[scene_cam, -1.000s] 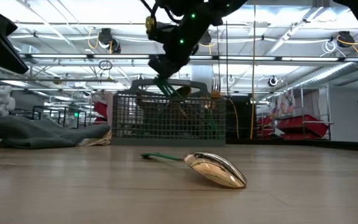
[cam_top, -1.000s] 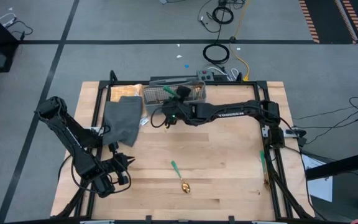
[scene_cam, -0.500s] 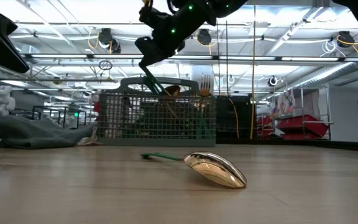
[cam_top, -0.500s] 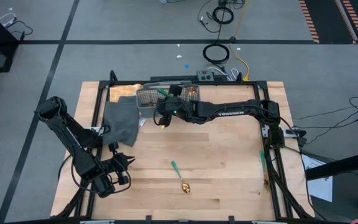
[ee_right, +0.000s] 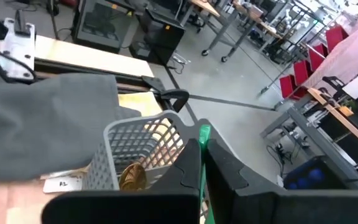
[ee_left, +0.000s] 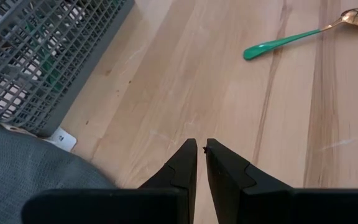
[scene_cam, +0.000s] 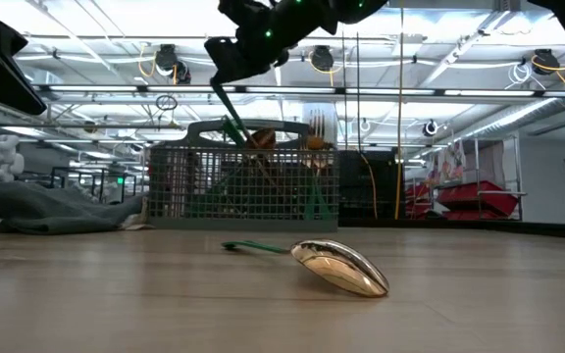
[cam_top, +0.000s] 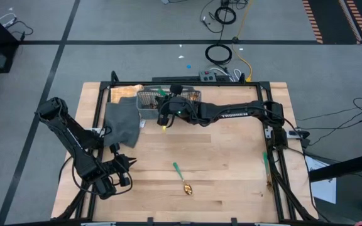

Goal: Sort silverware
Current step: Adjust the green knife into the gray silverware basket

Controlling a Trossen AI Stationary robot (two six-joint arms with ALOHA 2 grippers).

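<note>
The right pincer (ee_right: 201,163) is closed on a green utensil (ee_right: 204,134) above the mesh basket (cam_top: 166,100), and should drop it in next.

White capital letters run along the forearm of the right arm (cam_top: 231,113) in the high view; they appear to spell the maker's name, "TROSSEN", though they are small and only just legible. A small white tag (ee_left: 59,139) lies on the table just beside the grey mesh basket (ee_left: 36,56) in the left wrist view, with a dark mark on it too small to read. The right wrist view shows a similar white label (ee_right: 63,183) below the basket wall, its print unreadable.
</note>
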